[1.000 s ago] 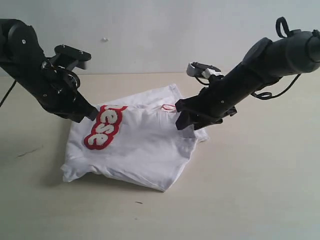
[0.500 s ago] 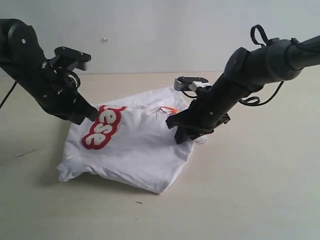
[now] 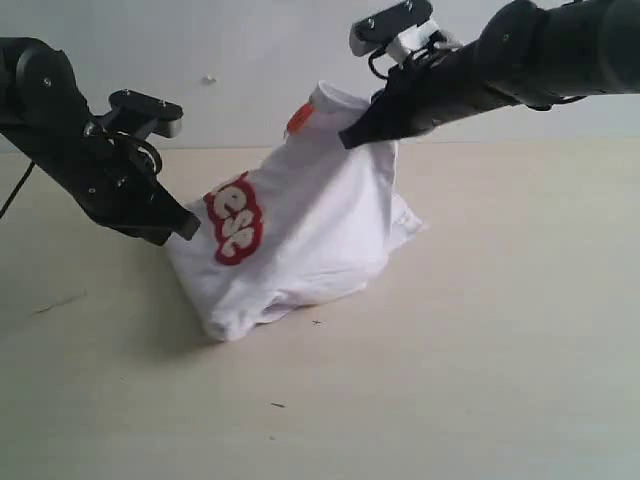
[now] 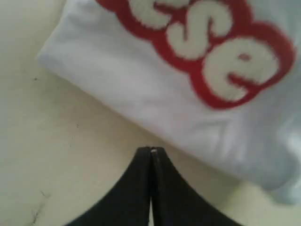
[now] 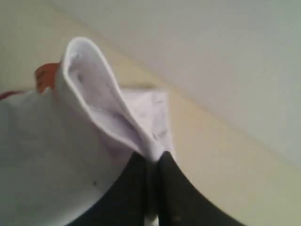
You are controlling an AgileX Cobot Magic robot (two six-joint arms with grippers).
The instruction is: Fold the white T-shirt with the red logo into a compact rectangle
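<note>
The white T-shirt (image 3: 310, 220) hangs in a bunched drape, its lower part still resting on the table. My right gripper (image 3: 352, 136) is shut on a fold of its cloth near the collar and holds it high. The pinched fold (image 5: 101, 101) stands up from the right gripper (image 5: 151, 157) in its wrist view, with the orange neck tag (image 5: 44, 75) beside it. The red logo (image 3: 234, 217) shows a few letters on the shirt's left side. My left gripper (image 3: 185, 228) is shut with nothing in it, just off the shirt's edge. In the left wrist view the left gripper (image 4: 151, 150) sits below the logo (image 4: 211, 47).
The shirt lies on a beige table (image 3: 480, 380) with a pale wall (image 3: 260, 60) behind it. A few dark specks (image 3: 277, 405) mark the tabletop near the front.
My right gripper has risen up and back with the shirt's collar area in its grip, pulling the flat shirt into a hanging drape. The left arm has stayed in place.
</note>
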